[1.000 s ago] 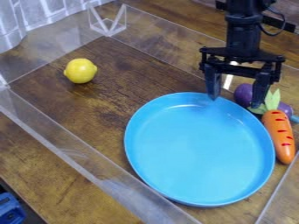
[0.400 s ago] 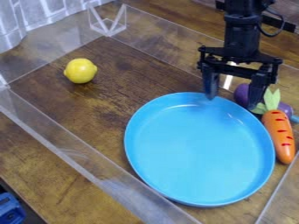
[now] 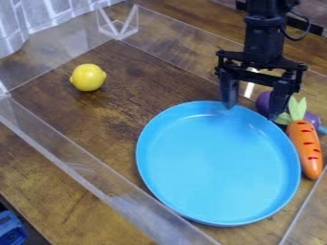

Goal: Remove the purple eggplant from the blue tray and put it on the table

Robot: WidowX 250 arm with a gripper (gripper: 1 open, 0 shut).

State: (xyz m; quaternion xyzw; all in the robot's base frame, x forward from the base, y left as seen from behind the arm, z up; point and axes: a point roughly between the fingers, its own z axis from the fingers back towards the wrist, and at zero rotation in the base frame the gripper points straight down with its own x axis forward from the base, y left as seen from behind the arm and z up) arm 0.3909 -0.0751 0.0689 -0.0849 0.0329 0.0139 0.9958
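Observation:
The blue tray (image 3: 217,163) lies on the table (image 3: 76,124) at the right, with nothing inside it. The purple eggplant (image 3: 269,100) rests on the table just beyond the tray's far right rim, partly hidden behind a finger. My gripper (image 3: 257,96) points straight down over that spot, open, its two dark fingers (image 3: 231,93) standing wide apart. One finger is at the tray's rim, the other right beside the eggplant. Nothing is held between them.
An orange carrot (image 3: 308,148) with green leaves lies right of the tray, next to the eggplant. A yellow lemon (image 3: 87,77) sits at the far left. Low clear acrylic walls (image 3: 57,144) edge the table.

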